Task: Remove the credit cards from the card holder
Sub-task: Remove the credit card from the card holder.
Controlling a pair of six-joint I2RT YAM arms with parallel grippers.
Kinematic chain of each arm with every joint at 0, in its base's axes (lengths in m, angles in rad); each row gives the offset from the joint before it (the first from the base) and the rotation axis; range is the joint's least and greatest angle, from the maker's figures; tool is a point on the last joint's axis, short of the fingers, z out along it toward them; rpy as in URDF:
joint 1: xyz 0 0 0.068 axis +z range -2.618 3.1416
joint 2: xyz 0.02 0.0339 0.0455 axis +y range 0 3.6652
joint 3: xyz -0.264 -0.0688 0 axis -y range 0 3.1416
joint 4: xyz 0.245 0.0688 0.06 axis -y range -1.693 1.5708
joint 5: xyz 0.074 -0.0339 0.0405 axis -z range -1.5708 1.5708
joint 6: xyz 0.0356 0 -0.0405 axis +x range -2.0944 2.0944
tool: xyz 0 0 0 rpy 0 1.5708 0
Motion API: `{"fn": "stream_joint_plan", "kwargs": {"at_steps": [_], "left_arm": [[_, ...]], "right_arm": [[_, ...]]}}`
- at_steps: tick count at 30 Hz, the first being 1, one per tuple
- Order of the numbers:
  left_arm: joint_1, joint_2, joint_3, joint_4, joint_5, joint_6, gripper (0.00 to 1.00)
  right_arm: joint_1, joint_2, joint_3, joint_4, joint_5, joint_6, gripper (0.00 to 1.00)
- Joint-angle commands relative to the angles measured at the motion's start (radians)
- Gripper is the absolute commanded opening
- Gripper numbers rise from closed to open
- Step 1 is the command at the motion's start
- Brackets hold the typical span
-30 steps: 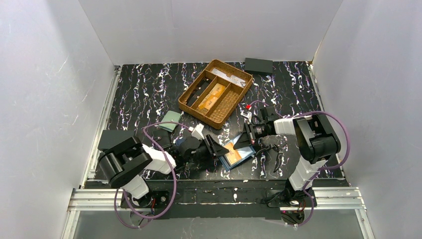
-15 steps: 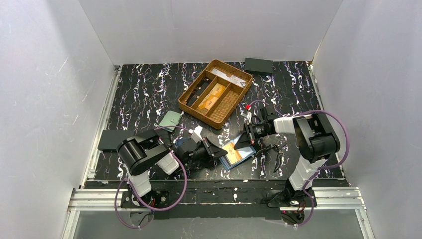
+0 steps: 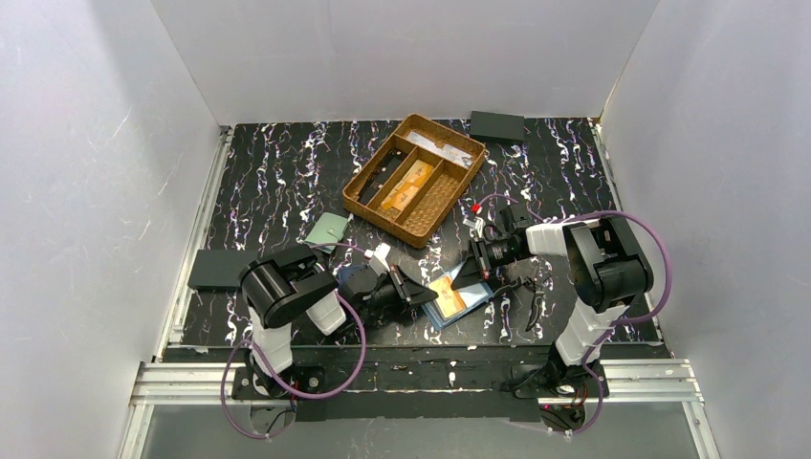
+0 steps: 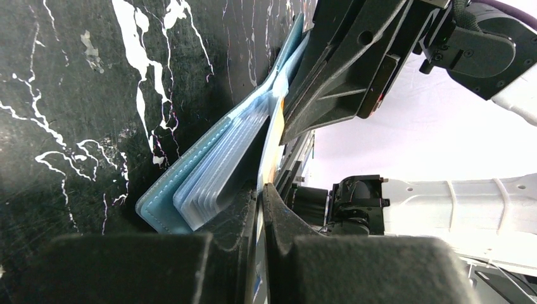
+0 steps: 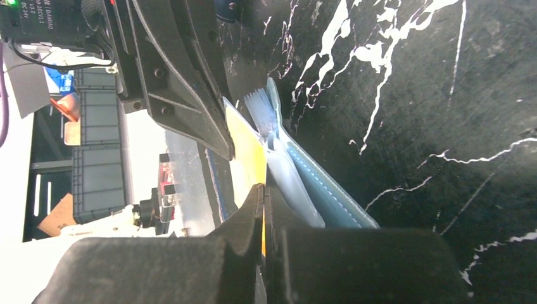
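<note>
Our left claw point(image 4: 260, 193) is pinched tight on one edge of an orange credit card point(image 4: 271, 152), and our right claw point(image 5: 263, 196) is closed on its opposite edge. The card sticks out of the open blue card holder point(image 4: 158, 202), which lies on the worktop point(image 3: 287, 172) between them.

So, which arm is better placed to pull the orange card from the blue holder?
Either, probably: the left hand is shut on the card, and the right hand grips its opposite edge.

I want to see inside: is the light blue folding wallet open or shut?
Open: the light blue folding wallet is spread, an orange-gold card showing inside.
</note>
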State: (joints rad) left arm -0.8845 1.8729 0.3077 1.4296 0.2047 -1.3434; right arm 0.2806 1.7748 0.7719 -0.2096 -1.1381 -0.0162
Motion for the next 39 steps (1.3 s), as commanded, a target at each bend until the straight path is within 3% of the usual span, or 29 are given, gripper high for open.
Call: {"fn": "stream_joint_plan", "kwargs": {"at_steps": [1, 3, 7, 15, 26, 39], "left_arm": [[0.018, 0.018, -0.020, -0.028, 0.016, 0.021, 0.00], [0.018, 0.029, -0.017, -0.028, 0.021, 0.024, 0.00], [0.018, 0.041, -0.008, -0.028, 0.035, 0.045, 0.00], [0.019, 0.042, -0.012, -0.028, 0.033, 0.064, 0.00], [0.018, 0.020, -0.008, -0.049, 0.045, 0.128, 0.00], [0.015, 0.016, 0.024, -0.075, 0.062, 0.139, 0.00]], "right_arm": [[-0.035, 0.003, 0.053, -0.055, 0.054, -0.085, 0.01], [-0.035, 0.002, 0.056, -0.065, 0.043, -0.097, 0.02], [-0.034, 0.002, 0.065, -0.101, 0.013, -0.130, 0.24], [-0.031, 0.005, 0.075, -0.120, 0.047, -0.142, 0.22], [-0.005, 0.020, 0.082, -0.142, 0.125, -0.154, 0.52], [0.056, 0.059, 0.102, -0.164, 0.182, -0.152, 0.56]]}}
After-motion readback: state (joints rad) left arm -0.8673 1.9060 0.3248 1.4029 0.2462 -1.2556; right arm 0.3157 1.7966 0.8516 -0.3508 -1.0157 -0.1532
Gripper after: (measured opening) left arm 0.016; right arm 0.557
